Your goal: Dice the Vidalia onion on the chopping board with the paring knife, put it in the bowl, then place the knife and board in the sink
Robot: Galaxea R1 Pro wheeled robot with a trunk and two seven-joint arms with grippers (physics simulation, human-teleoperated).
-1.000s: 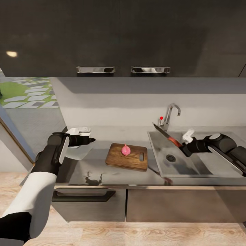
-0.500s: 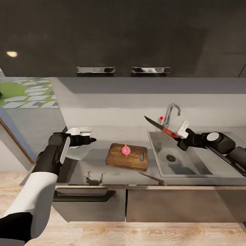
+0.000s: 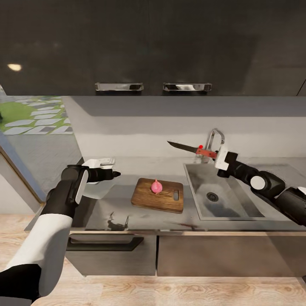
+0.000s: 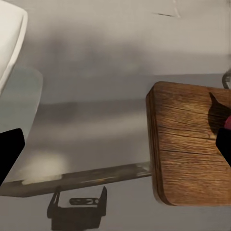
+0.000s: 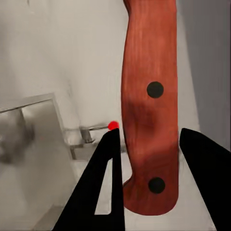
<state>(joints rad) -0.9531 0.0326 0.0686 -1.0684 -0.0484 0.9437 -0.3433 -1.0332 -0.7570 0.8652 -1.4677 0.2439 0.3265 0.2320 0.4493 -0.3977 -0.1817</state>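
Tabletop (image 3: 140,214): carries the chopping board (image 3: 157,196).
Onion (image 3: 156,186): on the board; round, probably rolls easily.
Paring knife (image 3: 187,148): above the sink (image 3: 238,199); stiff, light, held by handle.
Right fingers (image 5: 197,163): clamped on handle.
Left fingers (image 3: 114,174): state unclear.

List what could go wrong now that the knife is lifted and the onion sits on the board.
1. The right end effector holds the paring knife by its handle end only; the long overhang might twist or slip during cutting.
2. The Vidalia onion rests loose on the chopping board; being round, it may roll when the blade presses.
3. The blade's path starts near the tap; clipping it seems possible.
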